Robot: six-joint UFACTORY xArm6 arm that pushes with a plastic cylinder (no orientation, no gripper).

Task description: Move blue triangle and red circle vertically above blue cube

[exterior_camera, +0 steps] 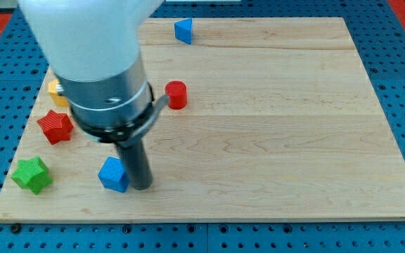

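Observation:
The blue triangle (pixel 183 30) lies at the view's top edge of the wooden board (pixel 273 126), left of centre. The red circle (pixel 176 94), a short cylinder, stands below it, just right of the arm's grey body. The blue cube (pixel 113 174) sits near the view's bottom left. My tip (pixel 141 185) rests on the board right next to the blue cube's right side, touching or nearly touching it. The arm's white and grey body hides the board above the cube.
A red star (pixel 55 126) and a green star (pixel 31 174) lie at the view's left. A yellow block (pixel 57 92) is partly hidden behind the arm. Blue pegboard (pixel 399 28) surrounds the board.

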